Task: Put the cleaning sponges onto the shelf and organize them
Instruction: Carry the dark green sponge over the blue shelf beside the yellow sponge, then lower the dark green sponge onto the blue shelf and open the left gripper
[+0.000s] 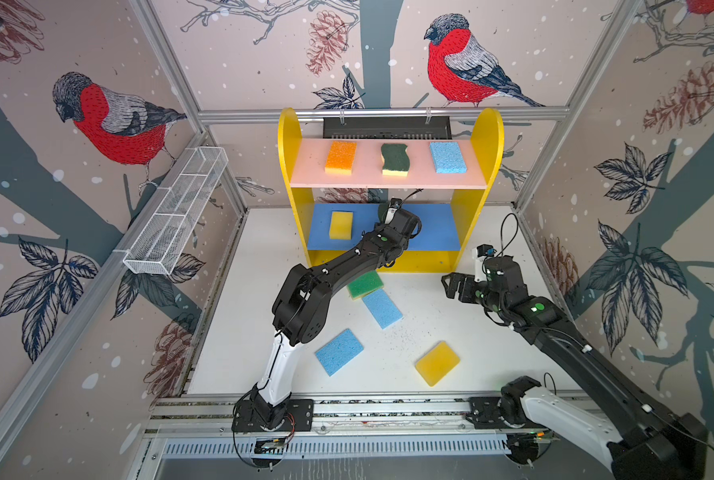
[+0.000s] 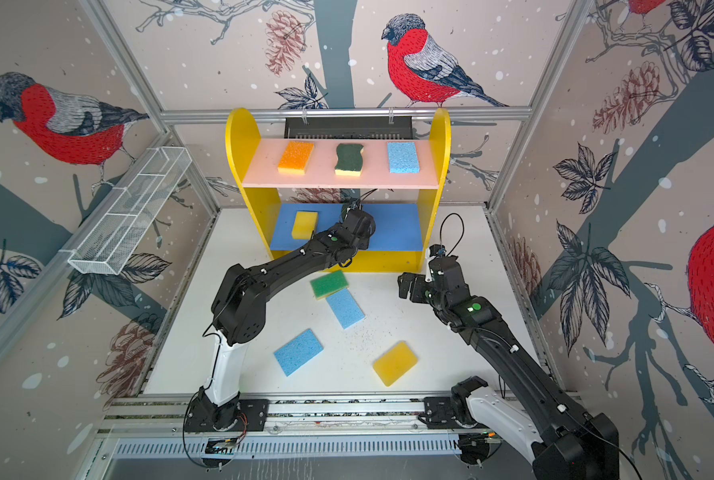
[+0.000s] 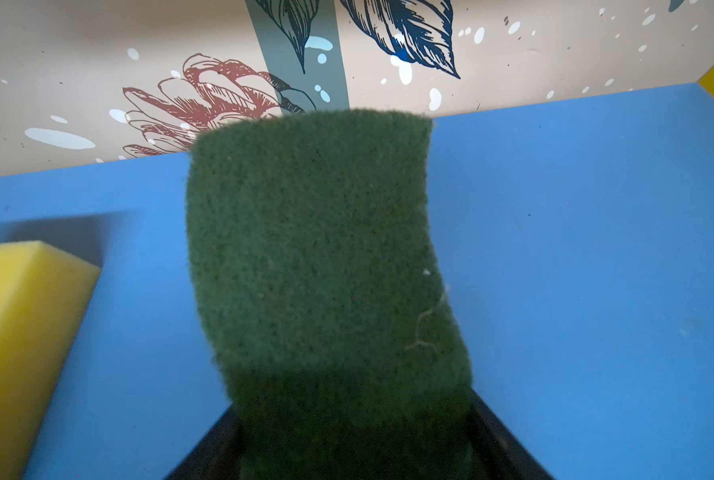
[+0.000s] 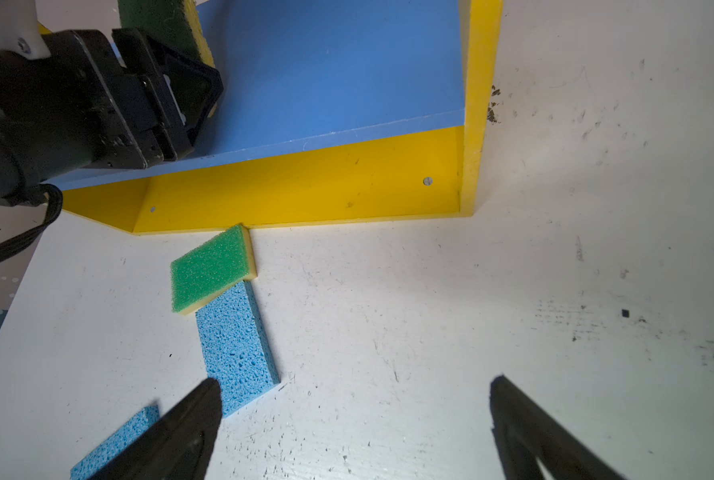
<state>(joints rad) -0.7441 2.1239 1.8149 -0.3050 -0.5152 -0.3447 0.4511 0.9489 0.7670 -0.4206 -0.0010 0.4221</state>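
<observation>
Top views, shelf (image 1: 488, 137): stood at the back of the table (image 1: 255, 332).
Top views, pink board (image 1: 368, 176): carried orange sponge (image 1: 341, 157), wavy scourer (image 1: 395, 159) and light blue sponge (image 1: 447, 157) in a row, apart.
Top views, blue board (image 2: 392, 232): carried small yellow sponge (image 1: 341, 225) near its left end.
Top views, table: held green sponge (image 1: 365, 284) overlapping middle blue sponge (image 1: 382, 308); nearer the front, front blue sponge (image 1: 339, 352) and front yellow sponge (image 1: 437, 363), well apart.
Top views, right gripper (image 1: 449, 287): hovered near the shelf's right foot, spread wide, empty.
Left wrist, left gripper (image 3: 355, 432): flanked dark green scourer (image 3: 318, 249) over the blue board, beside the small yellow sponge; could not tell whether pinched or let loose.
Right wrist, right gripper: showed fingers (image 4: 189, 424) wide apart above bare table.
Right wrist, green sponge: lay with one corner just at the shelf's yellow base.
</observation>
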